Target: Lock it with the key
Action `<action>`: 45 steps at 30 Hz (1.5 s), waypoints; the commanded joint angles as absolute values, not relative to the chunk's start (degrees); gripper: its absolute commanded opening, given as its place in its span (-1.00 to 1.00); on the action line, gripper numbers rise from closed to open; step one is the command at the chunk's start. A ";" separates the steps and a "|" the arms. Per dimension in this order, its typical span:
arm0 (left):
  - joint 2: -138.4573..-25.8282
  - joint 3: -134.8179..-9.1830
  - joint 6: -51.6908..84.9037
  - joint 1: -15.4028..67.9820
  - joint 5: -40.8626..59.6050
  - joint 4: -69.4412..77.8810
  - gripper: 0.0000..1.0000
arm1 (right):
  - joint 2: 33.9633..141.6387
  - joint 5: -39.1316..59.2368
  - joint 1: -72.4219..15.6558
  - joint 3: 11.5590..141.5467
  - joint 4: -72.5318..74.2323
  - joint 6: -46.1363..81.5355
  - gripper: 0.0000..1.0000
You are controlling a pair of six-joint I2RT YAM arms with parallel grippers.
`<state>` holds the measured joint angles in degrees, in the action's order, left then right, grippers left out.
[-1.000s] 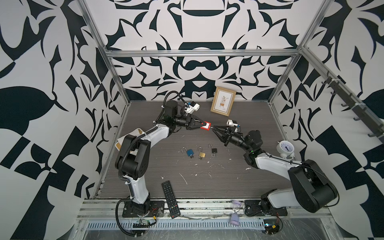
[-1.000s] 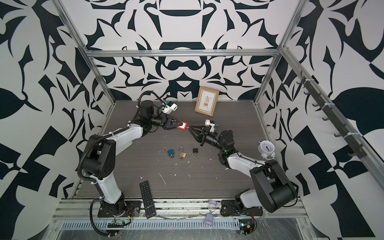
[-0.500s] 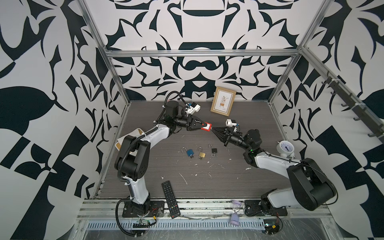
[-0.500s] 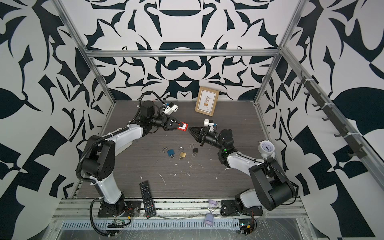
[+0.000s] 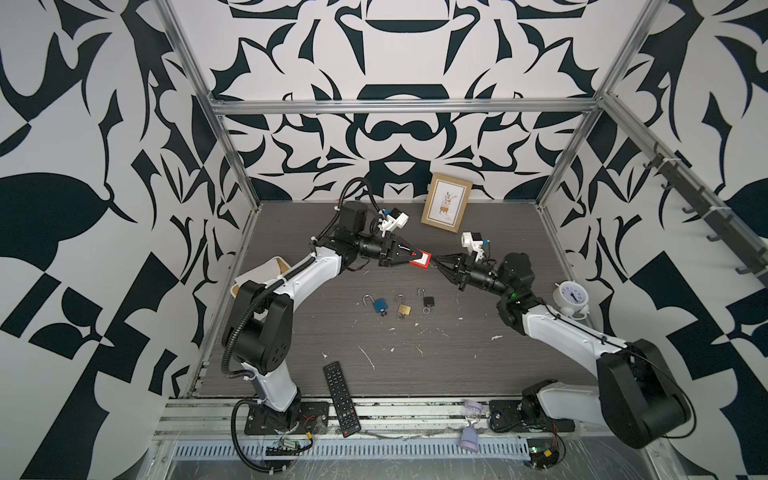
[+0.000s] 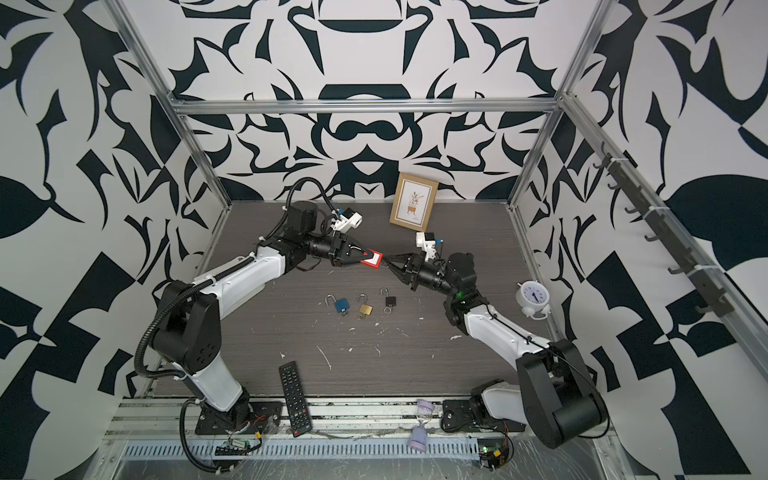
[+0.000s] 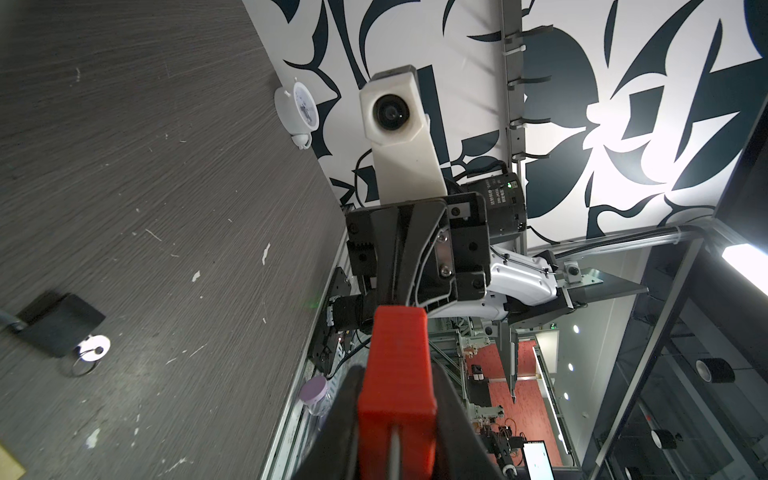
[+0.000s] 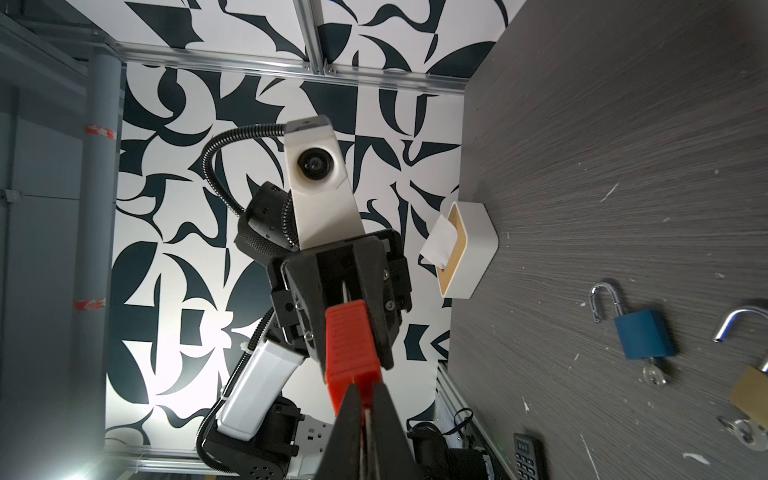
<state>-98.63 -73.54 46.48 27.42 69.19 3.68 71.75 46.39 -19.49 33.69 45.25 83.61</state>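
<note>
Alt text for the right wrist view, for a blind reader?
A red padlock is pinched at both ends between the right gripper, near the camera, and the left gripper facing it. A blue padlock and a brass padlock lie open on the table.

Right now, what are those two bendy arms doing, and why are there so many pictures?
They are two robot arms, each ending in a gripper that pinches like tweezers. Two pictures look down from above. The two close-ups come from small cameras on the arms' wrists. The left gripper holds a red padlock in the air. The right gripper is pinched on something thin at the padlock's end, probably the key. On the table are a blue padlock, a brass padlock and a black padlock, all with their loops open, plus a remote, a clock and a picture frame.
</note>
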 commanded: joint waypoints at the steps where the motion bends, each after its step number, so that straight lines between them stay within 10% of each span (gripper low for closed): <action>1: -96.35 -73.47 46.90 27.76 67.34 2.98 -1.00 | 67.48 47.48 -18.90 36.16 38.21 74.16 -0.79; 10: -96.46 -70.06 55.52 28.16 65.45 14.18 -1.00 | 66.66 48.52 -18.78 34.43 43.84 77.10 -0.52; 45: -97.21 -66.56 62.07 28.88 69.01 24.88 -1.00 | 69.52 50.36 -17.59 33.23 49.08 76.90 -0.84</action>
<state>-98.19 -67.11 61.76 28.64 67.33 23.24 69.84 49.34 -17.96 33.28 43.24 76.73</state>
